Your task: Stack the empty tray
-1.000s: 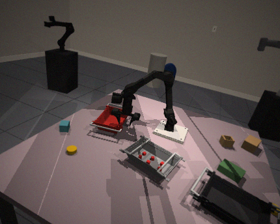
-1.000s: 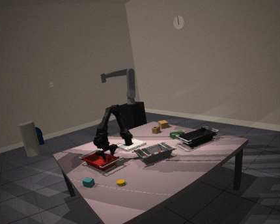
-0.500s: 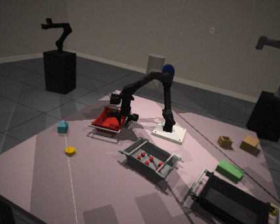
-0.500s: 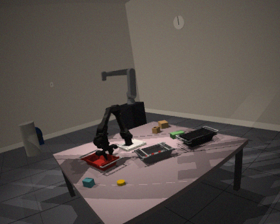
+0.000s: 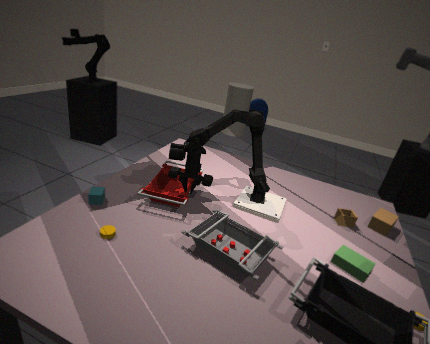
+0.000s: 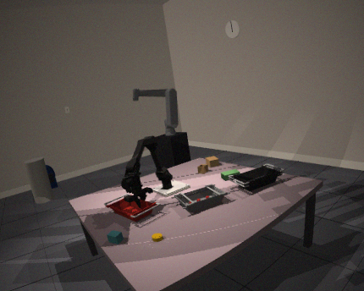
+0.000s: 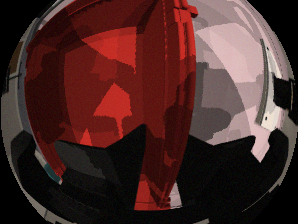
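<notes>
The loaded grey tray stands at the middle of the bench. Its two bars already lie across its top, so we judge that the swinging step is done. Inside we count six red blocks.

To the left and farther away is the one empty red tray, and its two bars are outward. Our end effector is closed on its side wall. We judge the step in hand to be the grasp; next we should lift straight up and keep the tray level, because a one-sided hold may let it tilt.

Farther outward we count one black tray at the near right, one green block behind it, and one teal block at the left.
</notes>
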`<state>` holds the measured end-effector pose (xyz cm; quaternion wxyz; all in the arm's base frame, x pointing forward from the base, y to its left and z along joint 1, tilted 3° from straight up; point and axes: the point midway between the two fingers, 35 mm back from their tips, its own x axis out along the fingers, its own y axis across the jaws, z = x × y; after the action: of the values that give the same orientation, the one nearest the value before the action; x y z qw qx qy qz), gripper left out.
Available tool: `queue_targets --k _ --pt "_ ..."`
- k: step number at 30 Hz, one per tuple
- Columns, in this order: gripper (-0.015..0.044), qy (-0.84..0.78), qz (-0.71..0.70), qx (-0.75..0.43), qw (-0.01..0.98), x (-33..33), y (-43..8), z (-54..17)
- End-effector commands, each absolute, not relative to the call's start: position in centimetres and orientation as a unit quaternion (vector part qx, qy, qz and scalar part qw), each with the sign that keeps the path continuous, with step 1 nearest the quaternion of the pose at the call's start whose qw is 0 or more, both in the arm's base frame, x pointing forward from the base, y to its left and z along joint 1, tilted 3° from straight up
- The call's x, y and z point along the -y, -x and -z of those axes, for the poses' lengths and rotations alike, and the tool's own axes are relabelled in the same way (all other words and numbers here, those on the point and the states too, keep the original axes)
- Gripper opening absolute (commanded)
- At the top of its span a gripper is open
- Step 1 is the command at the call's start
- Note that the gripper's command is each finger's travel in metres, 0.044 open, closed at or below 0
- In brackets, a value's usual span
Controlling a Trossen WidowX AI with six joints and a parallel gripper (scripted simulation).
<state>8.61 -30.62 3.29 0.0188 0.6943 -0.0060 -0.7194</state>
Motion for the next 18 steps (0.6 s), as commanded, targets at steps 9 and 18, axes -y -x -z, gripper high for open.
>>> queue_targets --k 9,18 --pt "0.0 -0.693 0.721 0.003 0.015 30.5 -8.6 -4.1" --pt "0.0 -0.693 0.721 0.003 0.015 30.5 -8.8 -8.7"
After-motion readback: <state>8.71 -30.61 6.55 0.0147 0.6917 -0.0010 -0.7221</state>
